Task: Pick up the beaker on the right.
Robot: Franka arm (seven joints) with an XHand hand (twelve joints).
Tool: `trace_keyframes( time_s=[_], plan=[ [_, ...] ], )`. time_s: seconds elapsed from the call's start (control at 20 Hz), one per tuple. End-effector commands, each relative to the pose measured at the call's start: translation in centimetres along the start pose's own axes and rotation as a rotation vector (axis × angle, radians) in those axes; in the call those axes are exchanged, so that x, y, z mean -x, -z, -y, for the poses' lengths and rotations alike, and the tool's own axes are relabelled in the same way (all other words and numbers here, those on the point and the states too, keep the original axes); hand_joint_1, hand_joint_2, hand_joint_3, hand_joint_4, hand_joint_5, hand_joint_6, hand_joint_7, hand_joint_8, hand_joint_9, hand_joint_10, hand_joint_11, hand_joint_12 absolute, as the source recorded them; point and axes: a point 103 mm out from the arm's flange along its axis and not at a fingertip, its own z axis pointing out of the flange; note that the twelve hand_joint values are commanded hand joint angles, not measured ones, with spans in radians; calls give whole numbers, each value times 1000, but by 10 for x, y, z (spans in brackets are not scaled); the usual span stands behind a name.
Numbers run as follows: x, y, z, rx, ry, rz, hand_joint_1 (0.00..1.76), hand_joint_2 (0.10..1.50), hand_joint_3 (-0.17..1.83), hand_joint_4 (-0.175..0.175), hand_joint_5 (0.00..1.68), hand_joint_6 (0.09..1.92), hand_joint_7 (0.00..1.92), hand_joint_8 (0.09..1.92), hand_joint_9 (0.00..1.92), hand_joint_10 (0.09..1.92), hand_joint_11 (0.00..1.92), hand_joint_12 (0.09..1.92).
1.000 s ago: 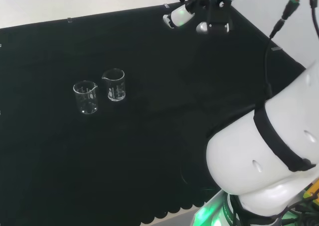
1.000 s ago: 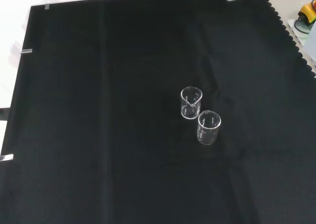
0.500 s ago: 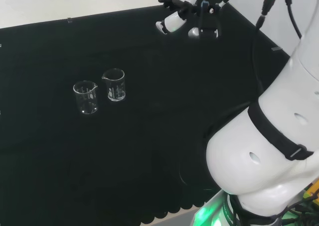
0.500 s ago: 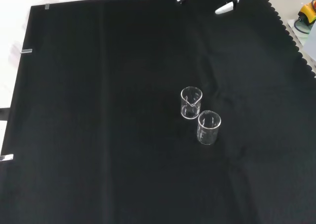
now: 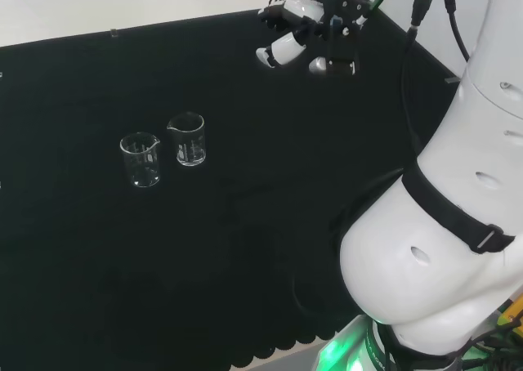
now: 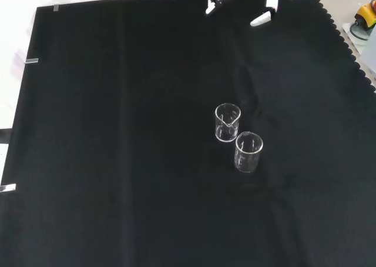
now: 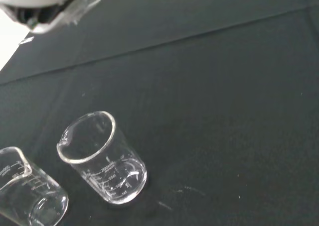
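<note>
Fingers (image 5: pixel 274 52) of the hand (image 5: pixel 306 28) hung spread and mostly straight above the far edge of the worktop (image 5: pixel 245 248), with nothing between them, and in the front view the hand (image 6: pixel 258 2) sat at the top of the black cloth with its fingers (image 6: pixel 261 17) pointing down toward the glassware. Two clear, empty beakers stood upright close together near the middle of the cloth, well apart from the hand. Taking the head view's sides, the right beaker (image 5: pixel 187 139) was the one nearer the hand, and the left beaker (image 5: pixel 140 159) stood just beside it; whether the two touched I could not tell. In the front view the right beaker (image 6: pixel 227 122) lay above the left beaker (image 6: pixel 248 152), and the wrist view looked down on the right beaker (image 7: pixel 102 158) with the left beaker (image 7: pixel 27 196) next to it. By my judgement the step in hand was the approach, with the grasp not yet begun. The next move would call for bringing the hand down beside the right beaker and curling the fingers round its wall on the side away from its neighbour, since the narrow gap between the two left little room and a careless finger could knock the left beaker over.
</note>
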Motion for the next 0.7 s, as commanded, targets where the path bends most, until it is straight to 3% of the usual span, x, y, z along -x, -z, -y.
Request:
trace_keyframes(
  time_s=[0.05, 0.3, 0.45, 0.7],
  plan=[
    [-7, -49, -42, -32, 104, -106, 809, 419, 1114, -50, 346, 87, 219, 696, 274, 695, 0, 1172],
    [-10, -67, -51, -61, 124, -121, 812, 416, 1117, -51, 343, 87, 203, 684, 255, 687, 0, 1160],
    [-25, -82, -60, -74, 135, -115, 812, 414, 1120, -51, 342, 87, 200, 678, 251, 686, 0, 1146],
    [-16, -86, -56, -82, 157, -144, 813, 412, 1122, -52, 340, 87, 200, 674, 248, 684, 0, 1134]
  ],
)
